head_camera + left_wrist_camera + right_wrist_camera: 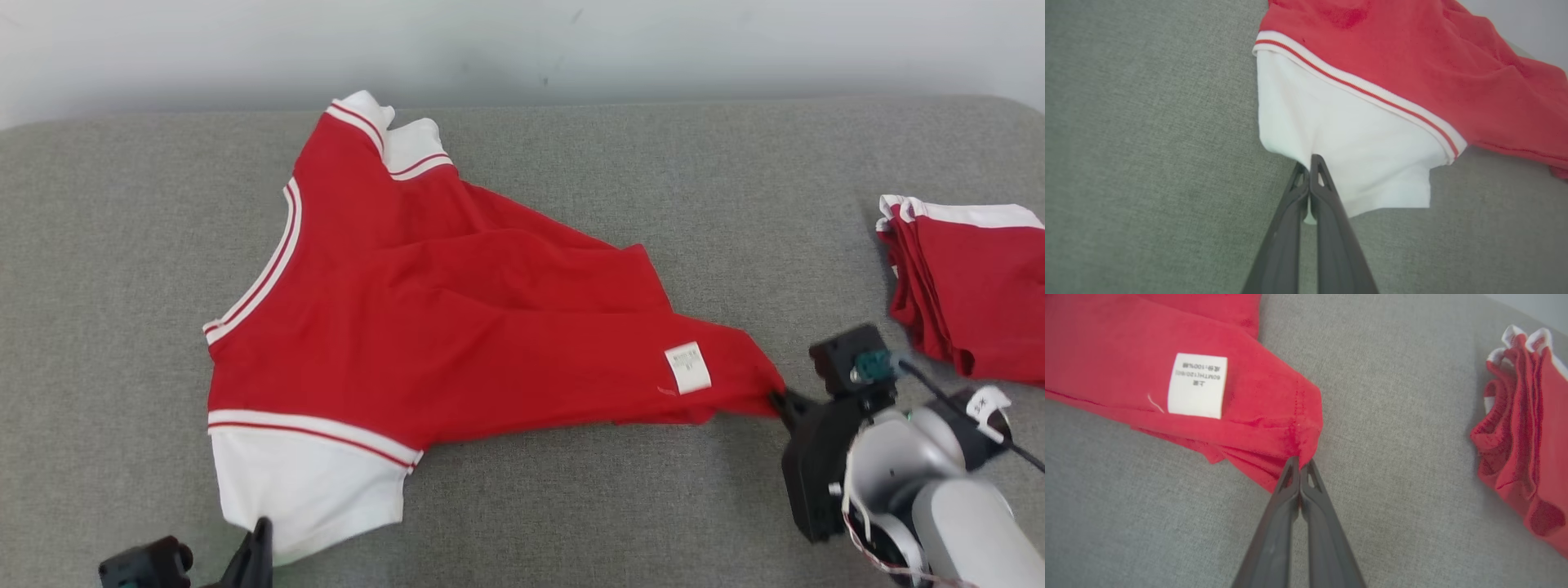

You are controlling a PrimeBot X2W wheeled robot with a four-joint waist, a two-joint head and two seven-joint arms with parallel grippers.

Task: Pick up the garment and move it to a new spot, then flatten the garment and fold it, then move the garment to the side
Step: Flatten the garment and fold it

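Note:
A red garment [457,327] with white sleeves and white-striped trim lies spread and wrinkled on the grey cushion. Its white care label [687,367] faces up near the right corner. My left gripper [260,531] at the bottom left is shut on the white sleeve's edge [1331,155], fingertips [1310,163] pinching cloth. My right gripper [780,402] at the lower right is shut on the garment's red hem corner [1298,437], with the label [1197,385] just beyond the fingertips.
A stack of folded red and white garments [971,286] sits at the right edge, seen too as the folded stack [1523,433] in the right wrist view. The grey cushion [571,490] ends at a pale wall [522,49] behind.

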